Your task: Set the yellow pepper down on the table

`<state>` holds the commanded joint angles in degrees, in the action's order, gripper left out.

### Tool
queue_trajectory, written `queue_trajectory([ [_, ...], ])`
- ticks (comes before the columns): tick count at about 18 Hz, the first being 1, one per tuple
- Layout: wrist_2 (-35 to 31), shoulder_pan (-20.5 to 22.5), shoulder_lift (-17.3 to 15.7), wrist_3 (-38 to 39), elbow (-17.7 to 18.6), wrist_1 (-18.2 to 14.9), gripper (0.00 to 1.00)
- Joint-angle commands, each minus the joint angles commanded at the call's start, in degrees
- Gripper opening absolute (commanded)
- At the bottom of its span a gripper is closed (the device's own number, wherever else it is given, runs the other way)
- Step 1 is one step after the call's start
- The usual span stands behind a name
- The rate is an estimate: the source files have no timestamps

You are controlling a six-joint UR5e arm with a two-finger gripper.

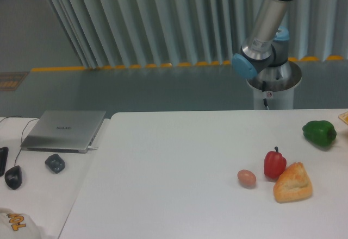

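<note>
1. I see the table (179, 157) as plain white, with no pattern on it.
2. The red pepper (274, 164) is glossy red with a dark stem.
3. The green pepper (319, 132) is deep green.
4. The egg (246, 178) is pinkish brown.
5. The bread (293, 182) is golden orange, paler on its top.
6. The arm (265, 24) is silver-grey with light blue joint caps.
7. The laptop (64, 130) is grey, on a white desk (38, 195).
8. The mouse (13, 177) is black; the small lump (54, 163) beside it is dark grey.
9. The curtain (163, 19) is pale grey-blue in vertical folds.
10. The floor line (109, 67) is yellow on grey.
</note>
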<state>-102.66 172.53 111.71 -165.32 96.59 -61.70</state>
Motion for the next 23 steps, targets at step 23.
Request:
queue_trajectory([
  [23, 14.6, -13.9, -6.2, 45.2, -10.2, -14.5, 0.22],
])
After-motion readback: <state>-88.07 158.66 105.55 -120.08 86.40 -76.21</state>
